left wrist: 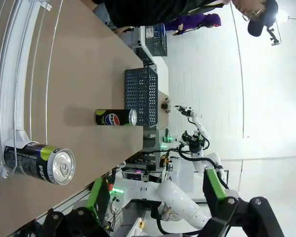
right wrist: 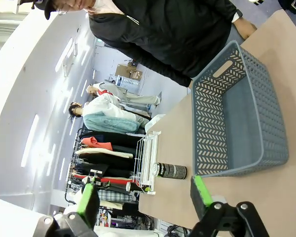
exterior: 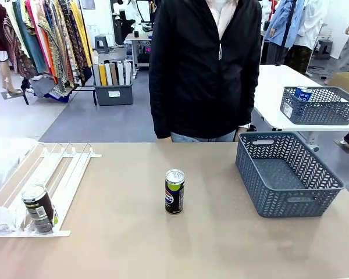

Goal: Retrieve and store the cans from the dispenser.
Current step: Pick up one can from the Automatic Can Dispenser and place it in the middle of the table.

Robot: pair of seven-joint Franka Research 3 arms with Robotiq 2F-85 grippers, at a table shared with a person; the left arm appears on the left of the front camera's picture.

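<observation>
One black Pepsi can [exterior: 174,191] stands upright in the middle of the table. Another black can [exterior: 39,208] sits at the near end of the white railed dispenser [exterior: 64,168] at the table's left. The left wrist view has the dispenser can [left wrist: 39,163] close ahead, the middle can [left wrist: 116,117] farther off, and the dispenser rails [left wrist: 12,74]. My left gripper [left wrist: 155,197] is open and holds nothing. My right gripper [right wrist: 144,200] is open too, looking past the basket at the dispenser [right wrist: 145,163] and its can [right wrist: 171,171].
A dark grey mesh basket [exterior: 291,203] stands at the table's right, seen also as the basket [left wrist: 138,94] and the basket [right wrist: 212,128]. A person in a black jacket [exterior: 203,70] stands at the far edge. A second basket [exterior: 320,107] sits on another table behind.
</observation>
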